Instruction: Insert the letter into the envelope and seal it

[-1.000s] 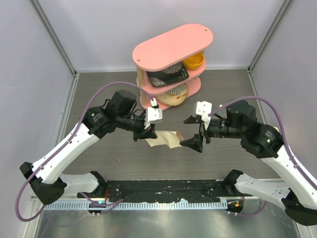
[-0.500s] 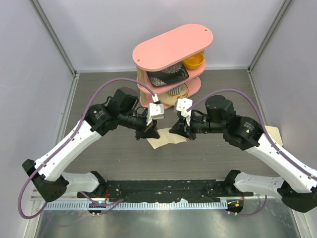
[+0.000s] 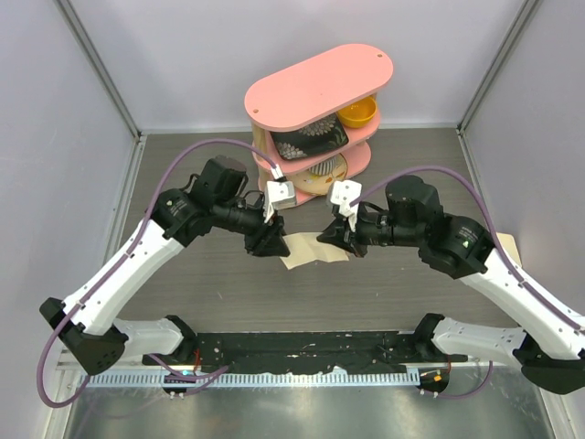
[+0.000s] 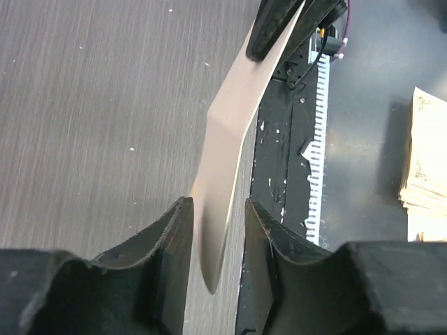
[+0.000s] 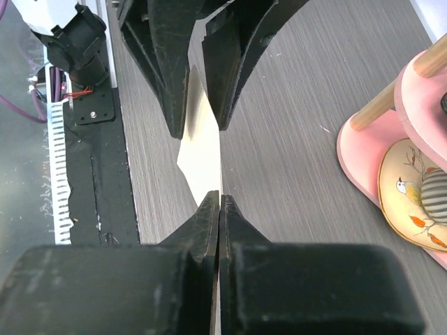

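Observation:
The peach-tan envelope (image 3: 309, 251) hangs edge-on above the table between my two grippers. My right gripper (image 3: 327, 240) is shut on its right edge; in the right wrist view the jaws (image 5: 220, 199) pinch the sheet (image 5: 201, 164) with no gap. My left gripper (image 3: 272, 245) is open: its jaws (image 4: 216, 206) stand apart on either side of the envelope's left end (image 4: 227, 153), which passes loosely between them. The letter (image 3: 508, 245) is a pale cream sheet lying on the table at the far right, partly hidden under my right arm.
A pink two-tier shelf (image 3: 320, 87) with bowls and plates stands at the back centre, just behind both grippers. The black base rail (image 3: 302, 352) runs along the near edge. Grey walls close the table on three sides.
My right gripper swung left to the envelope and shut on its right edge. My left gripper, shut on the envelope before, has opened its jaws around it.

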Motion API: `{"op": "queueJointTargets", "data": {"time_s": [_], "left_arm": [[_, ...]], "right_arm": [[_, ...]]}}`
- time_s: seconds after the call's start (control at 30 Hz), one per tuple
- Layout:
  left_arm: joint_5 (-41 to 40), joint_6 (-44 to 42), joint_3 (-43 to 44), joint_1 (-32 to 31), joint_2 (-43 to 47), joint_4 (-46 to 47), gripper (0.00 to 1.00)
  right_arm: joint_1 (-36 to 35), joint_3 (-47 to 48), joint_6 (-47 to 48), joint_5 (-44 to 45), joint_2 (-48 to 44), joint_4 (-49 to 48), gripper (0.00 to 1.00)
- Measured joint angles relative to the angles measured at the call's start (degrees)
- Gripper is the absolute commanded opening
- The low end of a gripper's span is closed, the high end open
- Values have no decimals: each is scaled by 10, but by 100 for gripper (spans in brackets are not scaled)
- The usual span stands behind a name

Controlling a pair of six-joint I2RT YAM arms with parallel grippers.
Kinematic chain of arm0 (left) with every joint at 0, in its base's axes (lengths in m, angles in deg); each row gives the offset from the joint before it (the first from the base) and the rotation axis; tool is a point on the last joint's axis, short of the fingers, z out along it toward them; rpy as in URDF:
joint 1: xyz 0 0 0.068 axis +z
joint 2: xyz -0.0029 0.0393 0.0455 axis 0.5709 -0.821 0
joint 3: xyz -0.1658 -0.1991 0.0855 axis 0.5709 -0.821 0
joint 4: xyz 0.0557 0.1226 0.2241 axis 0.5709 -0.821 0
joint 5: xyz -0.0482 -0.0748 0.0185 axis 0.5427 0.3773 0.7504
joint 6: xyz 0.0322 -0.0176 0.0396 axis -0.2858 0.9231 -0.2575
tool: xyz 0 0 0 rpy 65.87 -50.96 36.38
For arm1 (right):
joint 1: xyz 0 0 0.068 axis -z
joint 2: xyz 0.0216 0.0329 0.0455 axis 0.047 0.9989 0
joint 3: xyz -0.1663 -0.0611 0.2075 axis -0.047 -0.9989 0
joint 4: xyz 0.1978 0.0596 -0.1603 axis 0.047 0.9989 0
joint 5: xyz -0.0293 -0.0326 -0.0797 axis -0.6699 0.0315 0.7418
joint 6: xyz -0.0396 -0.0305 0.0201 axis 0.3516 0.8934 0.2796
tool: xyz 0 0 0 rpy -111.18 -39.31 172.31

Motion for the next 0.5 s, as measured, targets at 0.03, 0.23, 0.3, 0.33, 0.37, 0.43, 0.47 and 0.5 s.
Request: {"op": "queueJointTargets", "data": {"time_s": [0.03, 0.23, 0.3, 0.33, 0.37, 0.43, 0.47, 0.5], "left_arm": [[1, 12, 0, 0, 0, 7, 25], [2, 41, 24, -9, -24, 9, 0], [-7, 45, 24, -10, -29, 9, 0], [-12, 49, 24, -10, -30, 10, 0], [-23, 57, 24, -11, -30, 15, 0], [-35, 73, 24, -11, -30, 22, 0], [-39, 82, 24, -11, -30, 27, 0], [-43, 93, 24, -11, -30, 34, 0]], "right_arm": [[0, 3, 0, 2, 4, 1, 1], [0, 19, 0, 28, 28, 2, 1], [0, 19, 2, 38, 29, 5, 1], [0, 19, 3, 41, 29, 6, 1], [0, 20, 4, 44, 29, 7, 1], [0, 23, 7, 48, 30, 9, 1], [0, 27, 7, 49, 32, 12, 13], [0, 32, 9, 48, 33, 16, 18]]}}
